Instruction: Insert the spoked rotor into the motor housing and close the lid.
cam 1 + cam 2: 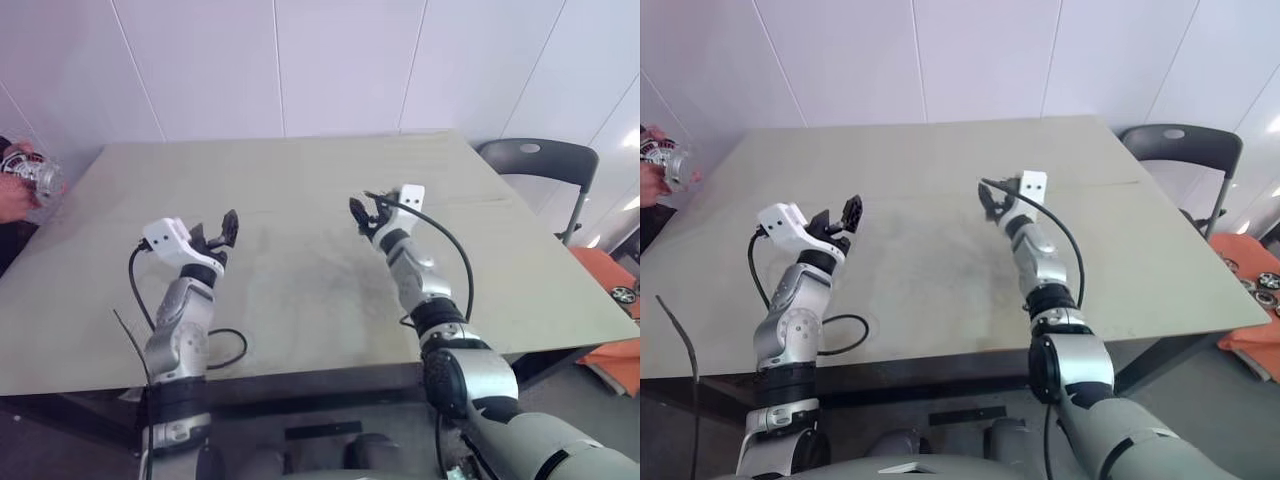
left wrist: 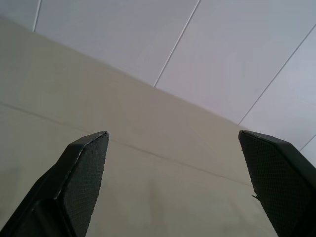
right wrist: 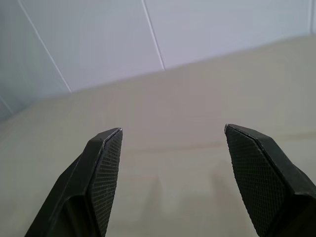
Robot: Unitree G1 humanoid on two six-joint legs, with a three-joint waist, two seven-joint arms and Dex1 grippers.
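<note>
At the table's (image 1: 300, 180) far left corner a person's hand (image 1: 15, 195) holds a silvery housing (image 1: 30, 175) off the edge. The left gripper (image 1: 222, 235) hovers over the left part, fingers apart, empty. The right gripper (image 1: 365, 215) hovers mid-table, fingers apart, empty.

Bright, even daylight washes the tabletop (image 1: 300, 200), with glare blown out at the far right edge beyond the right gripper (image 1: 366, 216). Soft faint shadows fall on the tabletop below its fingertips (image 3: 106, 158) in the right wrist view. A person's hand (image 1: 15, 190) is blurred.
</note>
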